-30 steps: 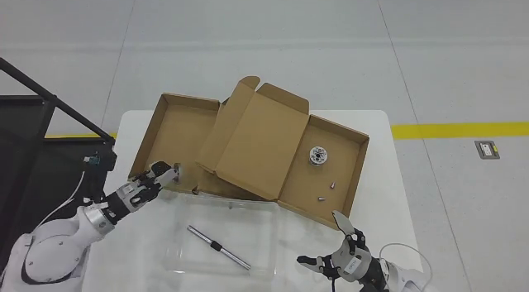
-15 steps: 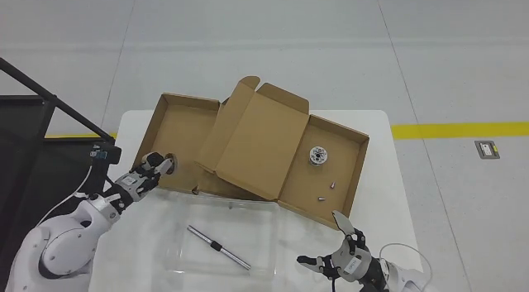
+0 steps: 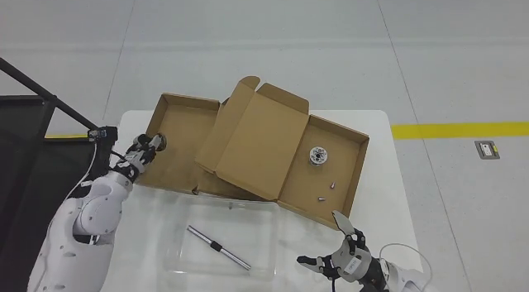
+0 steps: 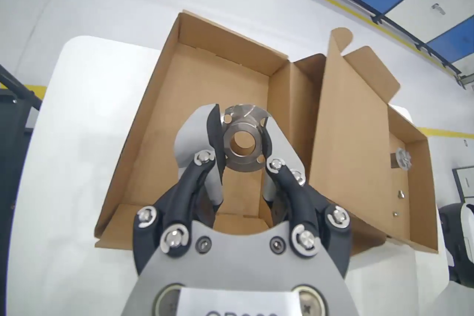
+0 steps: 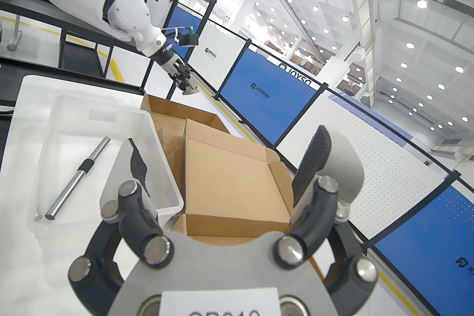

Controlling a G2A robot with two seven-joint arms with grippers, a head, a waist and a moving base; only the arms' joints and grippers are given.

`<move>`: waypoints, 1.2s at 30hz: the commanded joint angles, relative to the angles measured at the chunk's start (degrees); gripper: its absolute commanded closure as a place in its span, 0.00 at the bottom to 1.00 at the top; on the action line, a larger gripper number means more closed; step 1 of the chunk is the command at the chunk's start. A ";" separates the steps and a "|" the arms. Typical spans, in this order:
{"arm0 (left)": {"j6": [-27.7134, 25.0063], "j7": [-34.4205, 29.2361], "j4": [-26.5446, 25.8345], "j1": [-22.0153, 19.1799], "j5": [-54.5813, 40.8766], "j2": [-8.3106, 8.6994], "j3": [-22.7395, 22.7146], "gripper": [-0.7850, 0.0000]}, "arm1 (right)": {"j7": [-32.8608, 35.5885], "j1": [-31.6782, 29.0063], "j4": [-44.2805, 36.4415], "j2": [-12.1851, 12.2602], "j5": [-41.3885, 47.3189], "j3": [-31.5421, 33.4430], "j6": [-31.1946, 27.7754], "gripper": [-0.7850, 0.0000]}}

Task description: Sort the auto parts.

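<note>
Hanging wide open and empty at the near edge of the table (image 3: 380, 135), the right gripper (image 5: 227, 165) looks parked clear. Beyond it a rod (image 3: 218, 247) lies in the clear tray (image 3: 248, 226). Farther off, the left gripper (image 4: 242, 141) pinches a metal ring (image 4: 244, 162) by its hub, held above the left box (image 4: 207, 80), probably for dropping there.

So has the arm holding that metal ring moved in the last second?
Yes. The left arm's fingers, shut on the metal ring, moved away from the robot, from the near corner of the cardboard box farther along its side wall.
</note>
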 commanded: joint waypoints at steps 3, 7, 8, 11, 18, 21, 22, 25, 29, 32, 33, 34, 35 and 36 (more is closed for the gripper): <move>4.09 4.07 10.76 -7.84 5.04 -1.31 6.80 1.00 | 0.00 0.00 0.00 0.00 0.00 0.00 0.00 0.00; 5.47 6.78 19.00 -13.32 8.29 -2.80 12.68 1.00 | 0.00 0.00 0.00 0.00 0.00 0.00 0.00 0.00; 5.50 7.26 20.67 -14.34 8.59 -3.21 13.98 1.00 | 0.00 0.00 0.00 0.00 0.00 0.00 0.00 0.00; 5.29 8.60 24.91 -17.12 10.05 -4.23 17.17 1.00 | 0.00 0.00 0.00 0.00 0.00 0.00 0.00 0.00; 6.07 9.39 32.43 -21.94 12.59 -6.22 22.10 1.00 | 0.00 0.00 0.00 0.00 0.00 0.00 0.00 0.00; 6.08 9.26 35.02 -23.37 13.78 -6.93 23.76 0.96 | 0.00 0.00 0.00 0.00 0.00 0.00 0.00 0.00; 6.04 9.54 35.73 -23.69 14.13 -7.12 24.16 0.87 | 0.00 0.00 0.00 0.00 0.00 0.00 0.00 0.00; 5.64 10.19 37.44 -24.42 14.36 -7.59 24.81 0.59 | 0.00 0.00 0.00 0.00 0.00 0.00 0.00 0.00; 5.19 11.00 38.90 -25.12 14.48 -7.92 24.96 0.39 | 0.00 0.00 0.00 0.00 0.00 0.00 0.00 0.00; 4.86 12.28 38.85 -25.34 13.84 -7.90 24.17 0.38 | 0.00 0.00 0.00 0.00 0.00 0.00 0.00 0.00; 4.27 12.48 38.47 -25.28 13.31 -7.80 23.65 0.38 | 0.00 0.00 0.00 0.00 0.00 0.00 0.00 0.00; 3.23 12.47 37.80 -25.10 12.71 -7.62 23.03 0.39 | 0.00 0.00 0.00 0.00 0.00 0.00 0.00 0.00; 2.21 12.54 36.86 -24.80 12.29 -7.33 22.24 0.42 | 0.00 0.00 0.00 0.00 0.00 0.00 0.00 0.00; 1.28 12.79 35.52 -24.27 12.06 -6.99 21.36 0.45 | 0.00 0.00 0.00 0.00 0.00 0.00 0.00 0.00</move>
